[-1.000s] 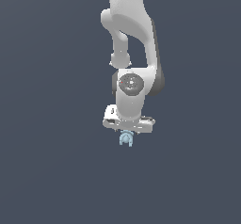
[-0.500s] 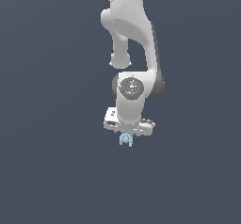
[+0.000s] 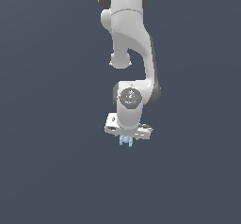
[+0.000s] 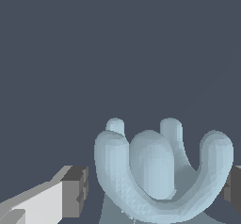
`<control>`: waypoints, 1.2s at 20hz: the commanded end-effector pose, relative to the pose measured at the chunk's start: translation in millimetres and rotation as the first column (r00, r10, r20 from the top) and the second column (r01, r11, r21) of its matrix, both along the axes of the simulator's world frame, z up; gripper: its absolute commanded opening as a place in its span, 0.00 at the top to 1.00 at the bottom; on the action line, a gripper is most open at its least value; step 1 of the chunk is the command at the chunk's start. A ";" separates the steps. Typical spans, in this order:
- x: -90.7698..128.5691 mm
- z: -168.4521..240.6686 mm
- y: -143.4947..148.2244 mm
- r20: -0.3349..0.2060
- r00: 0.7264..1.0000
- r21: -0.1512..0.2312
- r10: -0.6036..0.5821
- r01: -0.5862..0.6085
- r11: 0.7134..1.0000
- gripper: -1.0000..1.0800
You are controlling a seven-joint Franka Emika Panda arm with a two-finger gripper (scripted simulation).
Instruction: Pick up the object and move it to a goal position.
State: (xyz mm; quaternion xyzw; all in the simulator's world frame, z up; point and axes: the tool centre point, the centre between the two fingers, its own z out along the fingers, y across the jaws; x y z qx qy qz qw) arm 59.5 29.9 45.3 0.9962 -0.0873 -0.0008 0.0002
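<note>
I can read no writing or brand on anything here, and I see no containers; only small red and green specks show on the round joint cap of my wrist (image 3: pixel 130 97), too small to make out. My gripper (image 3: pixel 126 141) hangs straight down from my white arm (image 3: pixel 133 39) against a plain dark grey-blue backdrop (image 3: pixel 47 124). The object (image 3: pixel 125 141), a tiny pale light-blue arched piece with short rounded prongs, sits right between my fingers just under my palm. In the wrist view the object (image 4: pixel 162 171) fills the space between my two dark finger pads (image 4: pixel 76 190), its curved band bowing toward the camera and its prongs pointing away from my palm, its long axis running from one finger across to the other. My fingers stand wide open, with one pad just beside the arch and the other at its far end, though I cannot tell whether they are actually touching it.
</note>
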 end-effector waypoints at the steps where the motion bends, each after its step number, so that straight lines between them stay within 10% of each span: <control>1: 0.8 -5.7 0.2 0.002 1.000 0.000 0.000 0.000 1.000 0.04; 4: 1.8 -5.8 0.0 0.002 1.000 0.000 -0.001 0.001 1.000 0.04; 5: 1.8 -5.8 0.0 0.002 1.000 0.000 -0.001 0.001 1.000 1.00; 24: -7.2 6.6 -8.0 0.002 1.000 0.000 -0.001 0.001 1.000 1.00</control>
